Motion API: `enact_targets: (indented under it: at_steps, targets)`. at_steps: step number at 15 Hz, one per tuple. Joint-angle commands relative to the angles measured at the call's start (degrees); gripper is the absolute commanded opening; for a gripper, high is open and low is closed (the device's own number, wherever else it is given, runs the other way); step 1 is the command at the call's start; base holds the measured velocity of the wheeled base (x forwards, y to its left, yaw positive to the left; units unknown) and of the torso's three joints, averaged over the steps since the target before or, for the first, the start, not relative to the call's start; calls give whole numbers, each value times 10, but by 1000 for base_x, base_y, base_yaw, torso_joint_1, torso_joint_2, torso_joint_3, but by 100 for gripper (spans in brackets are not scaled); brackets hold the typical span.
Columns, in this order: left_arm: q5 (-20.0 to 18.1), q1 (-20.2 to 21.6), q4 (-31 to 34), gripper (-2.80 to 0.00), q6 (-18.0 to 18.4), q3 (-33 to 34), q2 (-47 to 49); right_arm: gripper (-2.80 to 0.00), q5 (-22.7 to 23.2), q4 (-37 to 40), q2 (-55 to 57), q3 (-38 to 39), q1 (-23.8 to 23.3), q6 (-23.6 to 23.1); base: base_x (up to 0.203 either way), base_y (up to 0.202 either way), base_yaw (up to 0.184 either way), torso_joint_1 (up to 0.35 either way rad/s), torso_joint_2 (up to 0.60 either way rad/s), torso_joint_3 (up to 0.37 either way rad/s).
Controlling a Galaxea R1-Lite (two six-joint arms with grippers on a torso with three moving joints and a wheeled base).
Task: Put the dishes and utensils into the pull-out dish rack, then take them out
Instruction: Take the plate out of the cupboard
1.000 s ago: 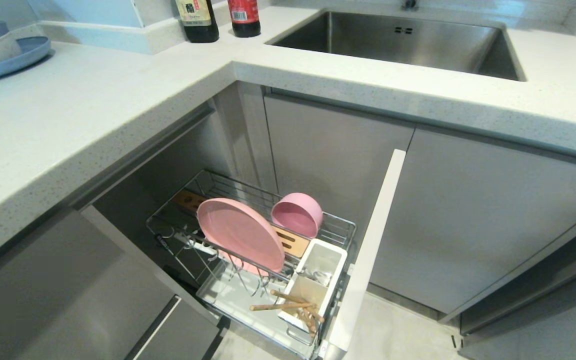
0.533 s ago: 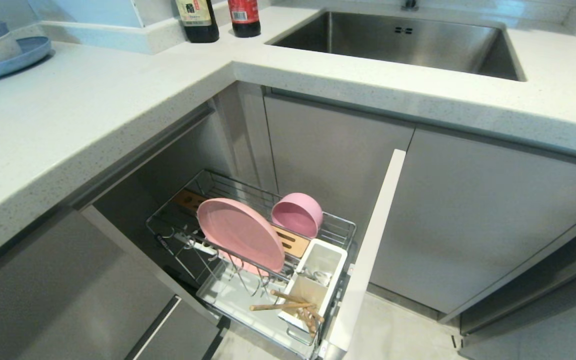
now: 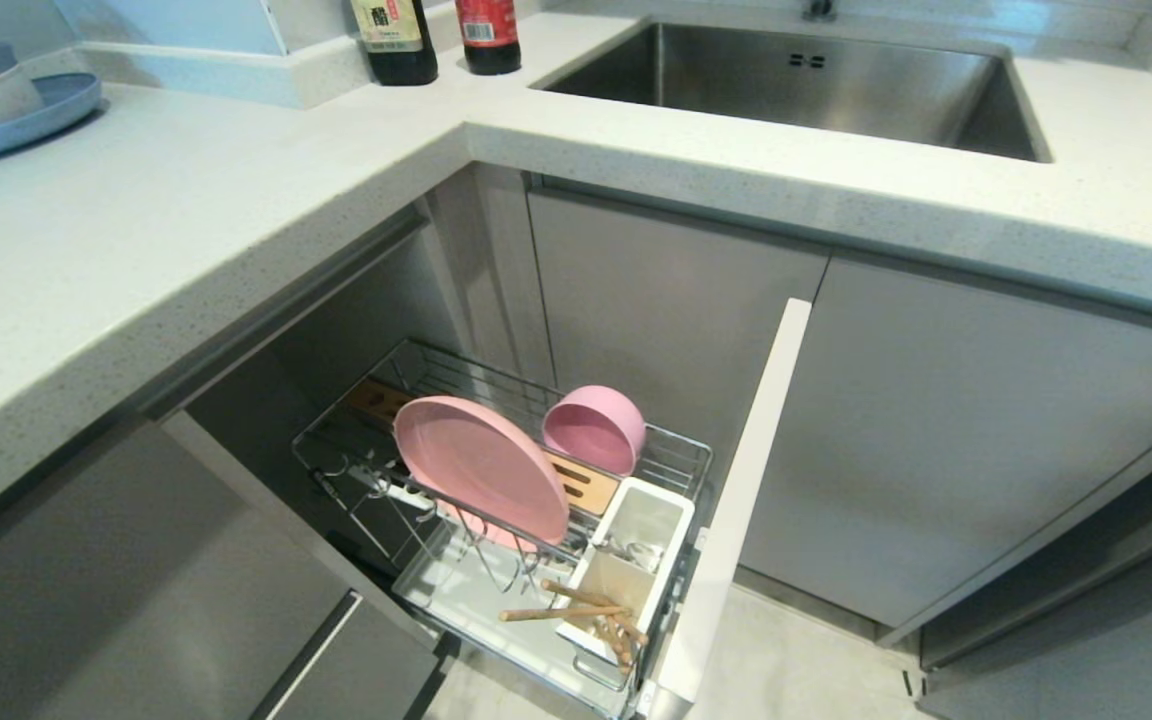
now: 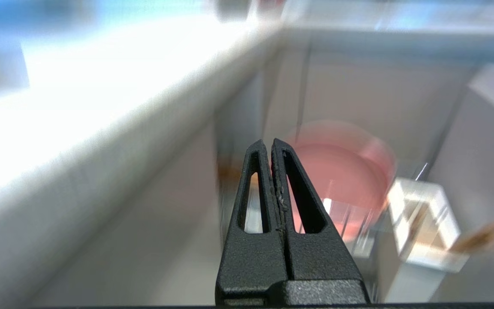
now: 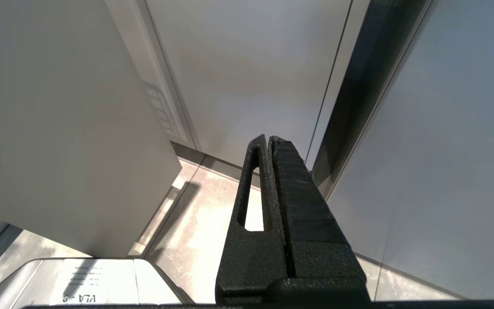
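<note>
The pull-out dish rack [image 3: 678, 462] is holding the pink plate [image 3: 481, 468] upright beside the pink bowl [image 3: 594, 429]; chopsticks [image 3: 576, 608] are leaning in the white utensil cup [image 3: 671, 505]. The left gripper [image 4: 271, 145] and right gripper [image 5: 267, 139] are staying clenched, grasping nothing.

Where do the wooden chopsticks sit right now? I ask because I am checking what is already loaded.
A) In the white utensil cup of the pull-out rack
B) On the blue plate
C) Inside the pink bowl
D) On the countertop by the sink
A: the chopsticks stick out of the white utensil cup at the front corner of the pull-out rack.
</note>
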Motion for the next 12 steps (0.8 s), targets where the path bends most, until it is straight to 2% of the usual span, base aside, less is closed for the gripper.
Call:
enact_targets:
  at_steps: [1,4,6,8,10,12]
  targets:
    - [-20,0,36,-280,1,-101,7,-280,0,0,0,1,0,0,0,0,0,0,0,0]
    - [-64,1,142,-280,-25,-324,67,-280,0,0,0,1,0,0,0,0,0,0,0,0]
    - [-84,2,177,-280,-81,-483,156,-280,0,0,0,1,0,0,0,0,0,0,0,0]
    - [-91,1,196,-280,-154,-625,270,-280,0,1,0,1,0,0,0,0,0,0,0,0]
    - [-69,-5,204,-280,-215,-722,370,-280,0,0,0,1,0,0,0,0,0,0,0,0]
    - [1,-29,198,-280,-275,-810,478,-280,0,1,0,1,0,0,0,0,0,0,0,0]
